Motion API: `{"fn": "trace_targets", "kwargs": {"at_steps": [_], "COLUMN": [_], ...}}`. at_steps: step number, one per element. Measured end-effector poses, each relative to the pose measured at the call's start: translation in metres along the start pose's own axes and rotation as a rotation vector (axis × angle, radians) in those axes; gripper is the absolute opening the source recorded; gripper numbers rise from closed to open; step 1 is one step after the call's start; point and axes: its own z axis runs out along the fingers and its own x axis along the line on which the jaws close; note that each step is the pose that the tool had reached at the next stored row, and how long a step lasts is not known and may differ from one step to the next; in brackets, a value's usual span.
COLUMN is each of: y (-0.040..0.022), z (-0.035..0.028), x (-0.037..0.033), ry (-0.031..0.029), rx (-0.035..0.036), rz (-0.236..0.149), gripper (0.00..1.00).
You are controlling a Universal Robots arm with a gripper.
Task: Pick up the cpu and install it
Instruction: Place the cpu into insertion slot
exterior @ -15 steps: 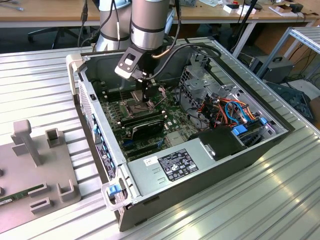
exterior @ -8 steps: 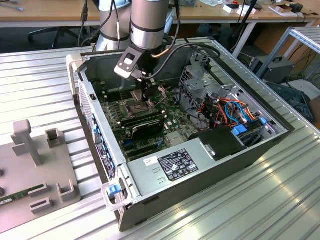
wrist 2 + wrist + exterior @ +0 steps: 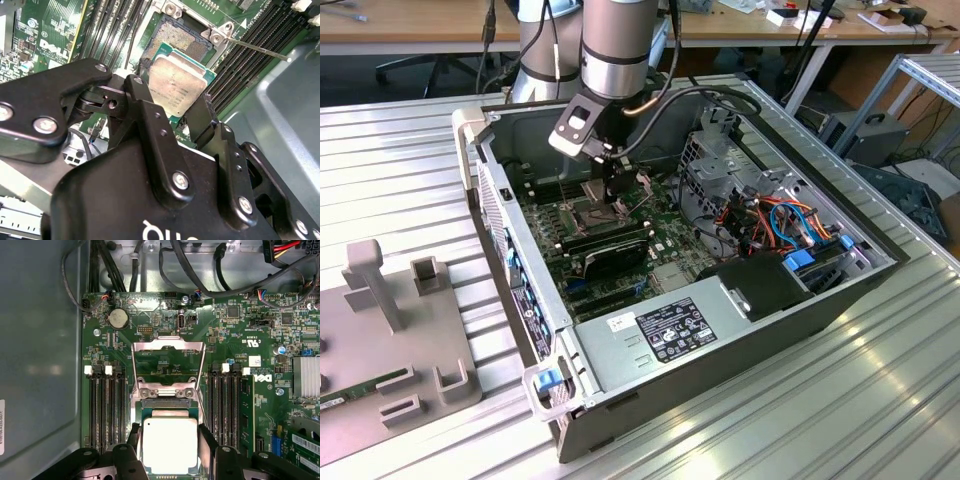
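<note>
The cpu (image 3: 177, 87), a small square chip with a dull silver top and green rim, sits between my two black fingers (image 3: 145, 102). My gripper (image 3: 172, 107) is shut on its two opposite edges. It hangs just above the open socket (image 3: 175, 37), whose pin field shows beyond the chip's far edge. In the first wrist view the cpu (image 3: 170, 442) lies between the fingers (image 3: 207, 445) of the gripper (image 3: 170, 447), with the hinged metal plate (image 3: 167, 357) swung open past it. In the exterior view my gripper (image 3: 613, 195) reaches down into the computer case (image 3: 720, 330) over the motherboard.
Black memory slots (image 3: 105, 405) flank the socket on both sides, and a thin retention lever (image 3: 257, 48) sticks out beside it. Cable bundles (image 3: 775, 225) and a drive cage fill the case at the exterior view's right. A grey fixture plate (image 3: 395, 340) lies outside the case.
</note>
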Motion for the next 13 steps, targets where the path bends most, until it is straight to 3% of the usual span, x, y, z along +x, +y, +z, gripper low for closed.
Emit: {"fn": "trace_targets", "kwargs": {"at_steps": [1,10,13], "y": [-0.0003,-0.0012,-0.0017], "z": [0.005,0.0162,0.0227], "x": [0.0,0.0,0.0001], "ry": [0.0001,-0.0001,-0.0001], "rx": [0.0,0.0,0.0], "rz": [0.0,0.0,0.0], "gripper": [0.55,0.55,0.55]}}
